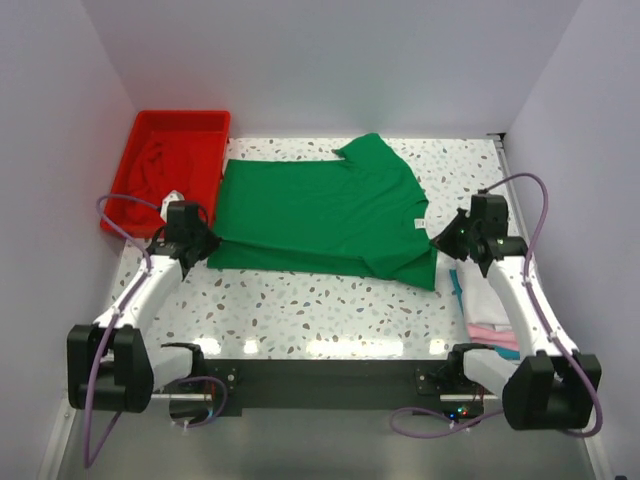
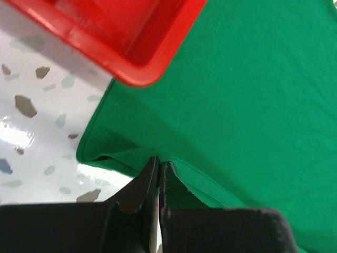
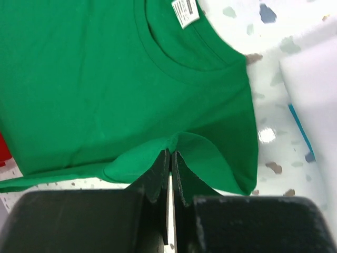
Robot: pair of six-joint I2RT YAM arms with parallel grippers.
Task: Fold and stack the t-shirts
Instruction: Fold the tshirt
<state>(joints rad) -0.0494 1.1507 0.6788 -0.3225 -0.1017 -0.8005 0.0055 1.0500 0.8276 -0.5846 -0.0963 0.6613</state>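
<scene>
A bright green t-shirt (image 1: 320, 215) lies spread across the middle of the table, its white neck label (image 1: 421, 222) toward the right. My left gripper (image 1: 210, 243) is shut on the shirt's near left hem, and in the left wrist view the gripper (image 2: 159, 161) pinches the green cloth (image 2: 253, 95) into a small ridge. My right gripper (image 1: 440, 240) is shut on the shirt's right side below the collar. The right wrist view shows that gripper (image 3: 172, 153) pinching a raised fold of the shirt (image 3: 95, 79), with the label (image 3: 185, 11) at the top.
A red plastic tray (image 1: 185, 115) at the back left holds a dark red shirt (image 1: 165, 170); its corner (image 2: 121, 58) overlaps the green cloth. Folded white, pink and teal shirts (image 1: 490, 310) are stacked at the near right, under the right arm. White walls enclose the table.
</scene>
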